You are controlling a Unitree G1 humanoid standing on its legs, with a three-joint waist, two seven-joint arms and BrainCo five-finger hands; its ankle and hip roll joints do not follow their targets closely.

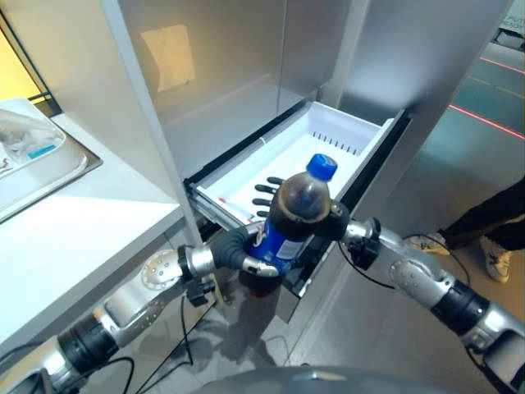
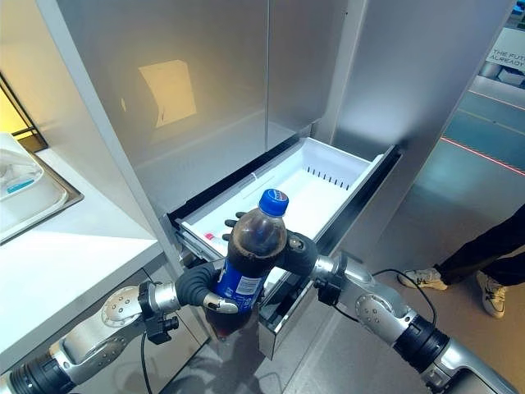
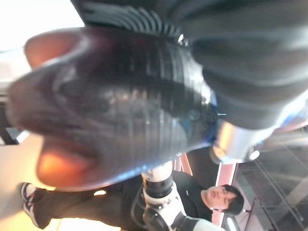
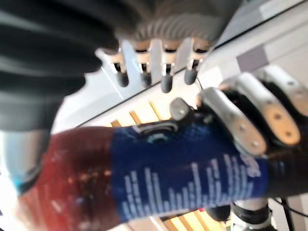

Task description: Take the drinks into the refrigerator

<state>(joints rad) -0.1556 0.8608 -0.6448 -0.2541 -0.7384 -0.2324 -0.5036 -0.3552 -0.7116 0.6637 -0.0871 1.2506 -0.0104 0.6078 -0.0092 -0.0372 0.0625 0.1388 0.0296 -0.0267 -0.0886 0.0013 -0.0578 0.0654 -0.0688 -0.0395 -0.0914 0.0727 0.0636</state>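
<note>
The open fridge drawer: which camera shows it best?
The right eye view: the white drawer shows nearly whole, pulled out behind the cola bottle held in the left robot hand. The left eye view shows it too, slightly more covered by the bottle. The right wrist view catches just a strip; the left wrist view a bit.

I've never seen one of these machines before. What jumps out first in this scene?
A dark cola bottle with a blue cap and blue label is held up front and centre, the left hand curled round its middle while the right hand rests against its far side. Just behind it a white refrigerator drawer stands pulled open. A person's shoes show on the floor at the right.
</note>
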